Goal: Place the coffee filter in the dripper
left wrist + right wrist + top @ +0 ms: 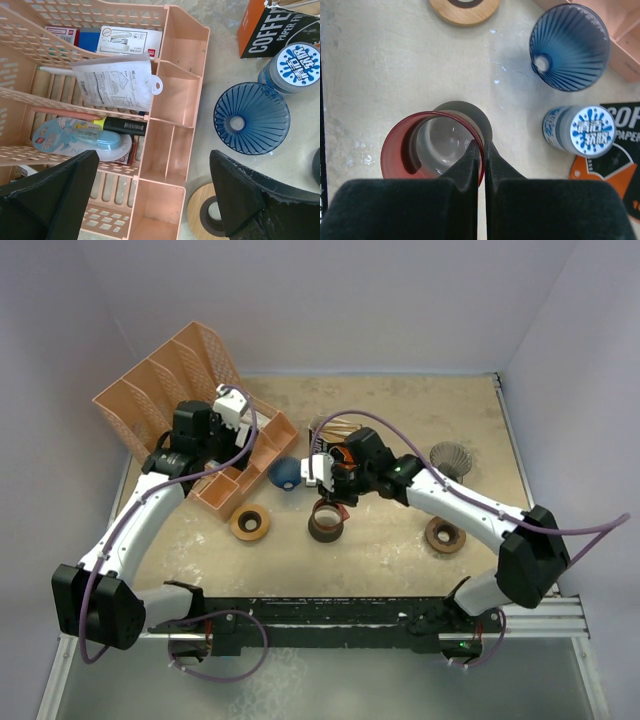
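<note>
A red translucent cup-shaped dripper (326, 521) stands on the table in front of the middle. My right gripper (336, 502) is shut on its rim; in the right wrist view one finger of the gripper (483, 145) is inside the red wall (395, 165) and one outside. A blue fluted dripper (285, 474) lies near it and also shows in the left wrist view (251, 117) and the right wrist view (570, 47). A grey fluted cone (452, 458), perhaps the coffee filter, sits at the back right. My left gripper (252, 435) is open and empty above the pink organiser (170, 125).
An orange-and-black coffee filter box (270, 25) and a tin with a blue-and-white lid (585, 131) stand behind the blue dripper. Wooden rings lie at the front left (249, 522) and front right (445, 535). The organiser (160, 390) holds stationery.
</note>
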Motion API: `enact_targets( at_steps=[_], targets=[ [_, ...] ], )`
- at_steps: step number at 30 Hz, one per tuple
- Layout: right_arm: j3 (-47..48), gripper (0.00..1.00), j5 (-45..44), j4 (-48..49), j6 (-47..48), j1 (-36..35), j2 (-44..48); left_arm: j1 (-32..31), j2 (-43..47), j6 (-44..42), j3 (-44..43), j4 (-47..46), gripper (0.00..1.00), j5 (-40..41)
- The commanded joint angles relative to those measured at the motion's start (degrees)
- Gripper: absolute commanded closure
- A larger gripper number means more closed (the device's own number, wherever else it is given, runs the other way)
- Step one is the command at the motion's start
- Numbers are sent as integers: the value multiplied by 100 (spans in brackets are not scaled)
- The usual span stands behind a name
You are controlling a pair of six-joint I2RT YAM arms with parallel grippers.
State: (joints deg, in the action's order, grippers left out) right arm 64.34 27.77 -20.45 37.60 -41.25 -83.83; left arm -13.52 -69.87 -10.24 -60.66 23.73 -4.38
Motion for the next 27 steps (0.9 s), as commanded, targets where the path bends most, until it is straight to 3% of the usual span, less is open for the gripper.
enact_targets(
  at_steps=[1,7,17,21,27],
  targets=[
    [53,100,-173,514,-203,-274,-142,83,122,145,-183,-97,7,-137],
    [97,99,-224,372,-209,-511,-315,87,171,-32,-113,31,7,-222],
    [127,88,-226,246,-166,-535,-385,86,310,-317,77,228,7,-440],
    [111,79,-143,310,-172,-533,-325,86,375,-482,137,355,7,-513],
    [23,55,-181,642,-399,-534,86,78,519,-751,234,600,7,-604]
  ],
)
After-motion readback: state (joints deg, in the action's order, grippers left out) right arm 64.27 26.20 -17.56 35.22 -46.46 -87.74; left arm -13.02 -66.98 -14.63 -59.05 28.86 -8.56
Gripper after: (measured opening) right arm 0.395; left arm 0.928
